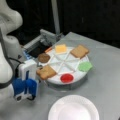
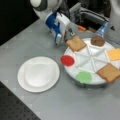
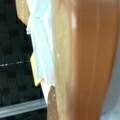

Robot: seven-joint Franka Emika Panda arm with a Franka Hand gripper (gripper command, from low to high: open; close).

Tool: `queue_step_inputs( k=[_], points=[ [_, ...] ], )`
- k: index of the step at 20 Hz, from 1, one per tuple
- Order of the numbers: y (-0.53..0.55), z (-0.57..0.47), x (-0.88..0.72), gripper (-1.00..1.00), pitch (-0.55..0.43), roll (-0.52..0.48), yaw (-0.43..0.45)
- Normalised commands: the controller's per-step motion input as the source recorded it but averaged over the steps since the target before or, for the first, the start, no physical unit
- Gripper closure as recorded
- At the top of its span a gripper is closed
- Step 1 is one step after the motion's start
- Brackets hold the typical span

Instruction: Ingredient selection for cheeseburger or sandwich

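Ingredients are all lying in the white sectioned round tray [image 1: 82, 72] on the grey desk [image 1: 105, 82]. Blue-and-white gripper [image 1: 25, 96] is hovering just beside the tray, nearest the tan-brown bread square [image 2: 76, 43]; it is released. Plain white round plate [image 2: 38, 74] is sitting bare nearby.
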Motion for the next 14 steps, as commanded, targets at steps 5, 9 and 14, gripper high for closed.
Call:
queue_step_inputs(
  k=[5, 9, 14],
  points=[
    [0.19, 0.01, 0.11, 1.0, -0.032, -0.041, -0.154],
    [0.18, 0.03, 0.1, 1.0, -0.023, -0.05, -0.162],
    [0.17, 0.05, 0.09, 1.0, -0.019, -0.059, -0.162]
  ],
)
